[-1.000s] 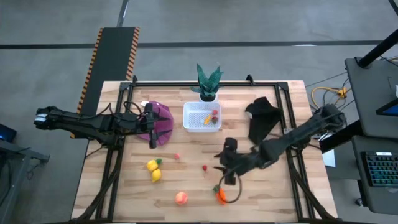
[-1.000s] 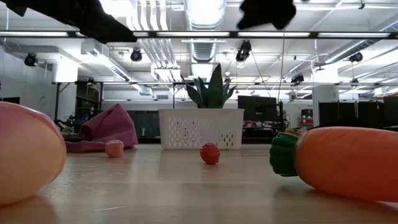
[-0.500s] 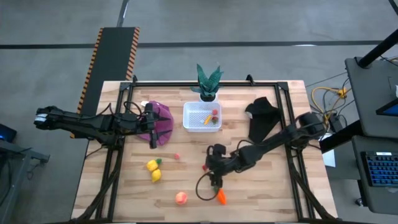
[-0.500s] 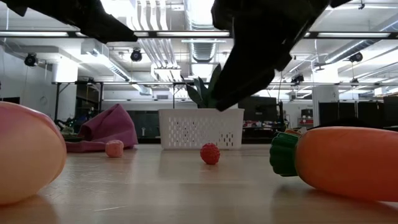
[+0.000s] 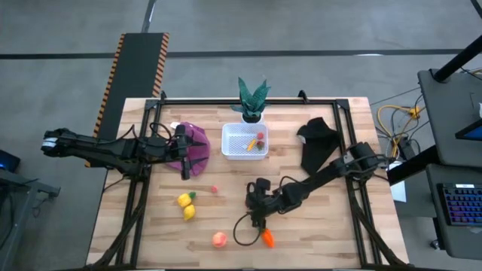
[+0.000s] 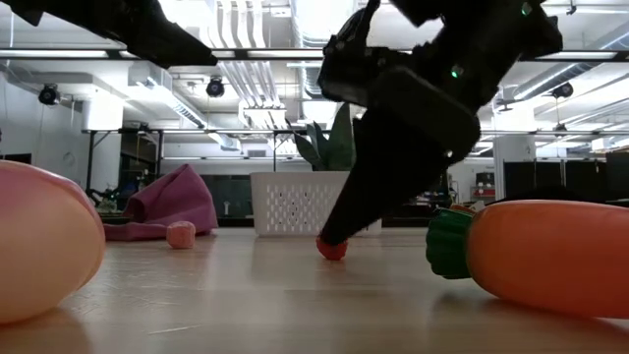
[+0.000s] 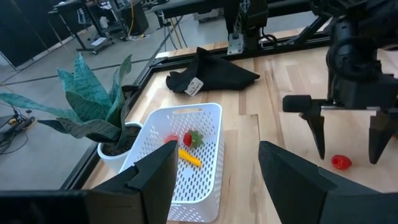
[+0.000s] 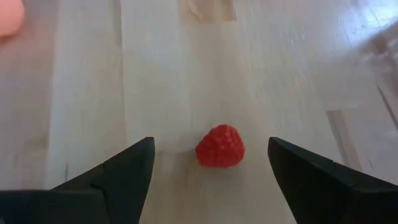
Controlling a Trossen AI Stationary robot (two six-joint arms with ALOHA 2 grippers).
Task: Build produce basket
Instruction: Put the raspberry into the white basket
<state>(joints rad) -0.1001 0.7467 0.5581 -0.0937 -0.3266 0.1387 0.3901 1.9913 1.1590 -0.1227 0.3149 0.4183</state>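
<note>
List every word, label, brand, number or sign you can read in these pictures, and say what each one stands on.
No text can be read in any view.
White tag on the black cloth: any print is too small to read.
Orange-and-black hazard stripes along the dark ramp beside the table: a warning pattern only, no words.
White basket, red berry, right gripper: no lettering visible.

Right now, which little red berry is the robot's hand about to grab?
The red raspberry sitting between the right hand's open fingers, mid-table. The other small pinkish berry lies apart, nearer the lemons, with no hand over it.
</note>
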